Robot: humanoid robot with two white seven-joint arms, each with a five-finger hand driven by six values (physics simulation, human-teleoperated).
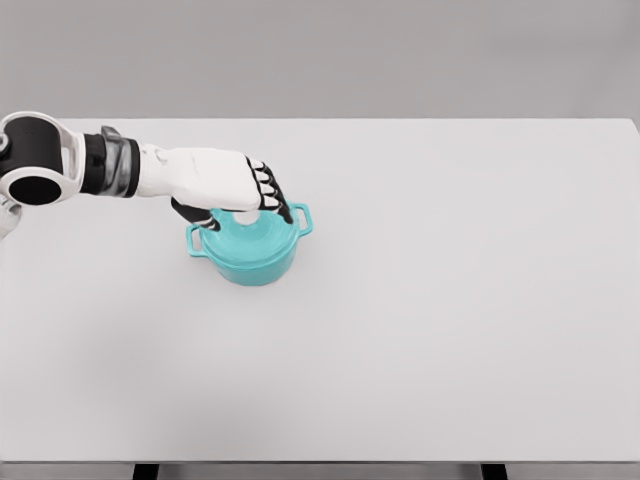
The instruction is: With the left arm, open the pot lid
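- We see a teal pot [250, 250] standing upright on the white table [420, 330], left of the table's middle and toward its far half.
- Its teal lid [258, 232] sits on the rim, closed and level as far as we can tell.
- The pot is round, so its only long line runs through its two side handles: one loop handle [302, 217] points right and slightly away from us, the other handle [196, 240] points left and slightly toward us.
- That handle line therefore lies slantwise across the table, rising from lower left to upper right in the head view.
- Our left hand [240, 188] hangs over the top of the lid, its white back turned up and its dark fingers [272, 192] curled downward around the lid's centre.
- We read the hand as still open over the lid's top, though the knob itself is hidden under the palm.
- The left arm [90, 165] reaches in from the left edge, roughly level across the table.
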